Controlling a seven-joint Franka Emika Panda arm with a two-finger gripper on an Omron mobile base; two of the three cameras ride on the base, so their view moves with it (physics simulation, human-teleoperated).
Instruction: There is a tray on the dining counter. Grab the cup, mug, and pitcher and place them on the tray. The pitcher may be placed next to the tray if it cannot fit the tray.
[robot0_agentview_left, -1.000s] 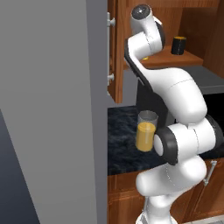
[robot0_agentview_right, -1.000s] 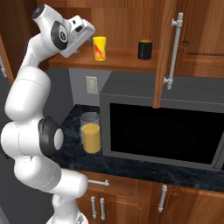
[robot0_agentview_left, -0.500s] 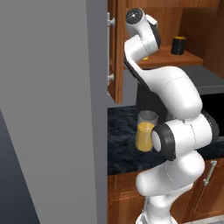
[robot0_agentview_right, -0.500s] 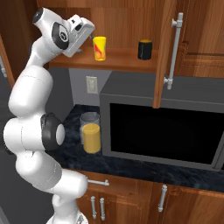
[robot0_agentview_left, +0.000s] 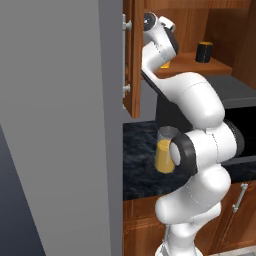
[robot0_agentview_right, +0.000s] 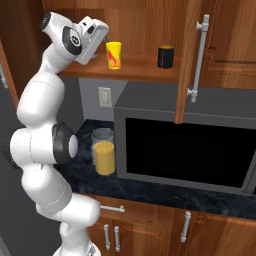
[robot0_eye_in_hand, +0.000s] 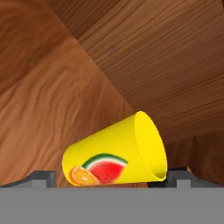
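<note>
Since a second ago the hand has edged toward the cup (robot0_agentview_right: 113, 55), which has stayed put on the cabinet shelf (robot0_agentview_right: 135, 72). One cup, one mug (robot0_agentview_right: 165, 56), one pitcher (robot0_agentview_right: 103, 151). Left of the mug on that shelf, the cup is bright yellow, tapered, with a watermelon-and-orange picture. The pitcher, clear with orange liquid, stands below the shelf on the dark counter (robot0_agentview_right: 165, 192), beside the microwave (robot0_agentview_right: 190, 145). The gripper (robot0_eye_in_hand: 114, 175) is spread wide just short of the cup, seemingly not yet pinching it.
</note>
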